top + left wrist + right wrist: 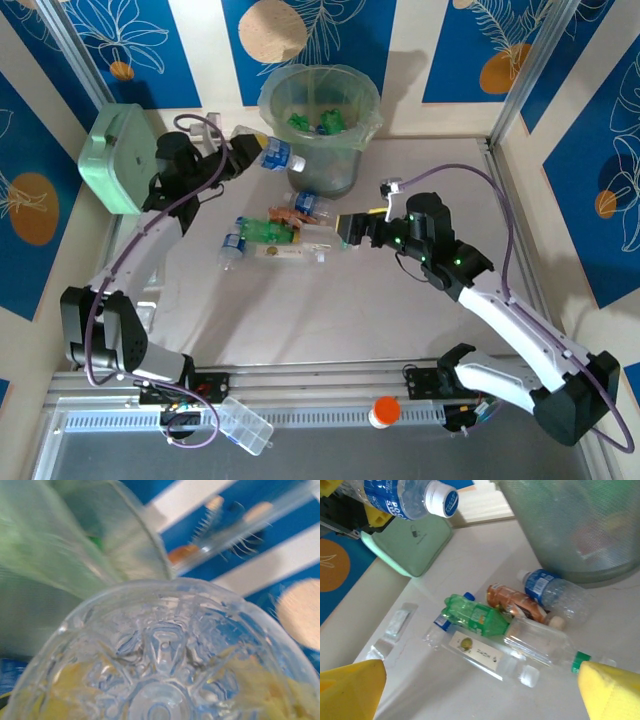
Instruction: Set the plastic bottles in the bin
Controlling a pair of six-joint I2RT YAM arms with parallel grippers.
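1. The large translucent grey-green round bin (338, 170) with its clear liner is holding several green plastic bottles (300, 122).
2. The left pincer (243, 150) is pinching a clear blue-labelled plastic bottle (272, 154) just left of the bin's rim.
3. The right pincer (348, 228) is hanging spread in front of the bin, beside a heap of green, clear and orange bottles (475, 617) lying on the bench (330, 310) at the bin's foot.

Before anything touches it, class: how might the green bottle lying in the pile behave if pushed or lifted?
The green bottle lies on its side, so a push would probably roll it. It looks empty and thin-walled: likely light, easily squashed.
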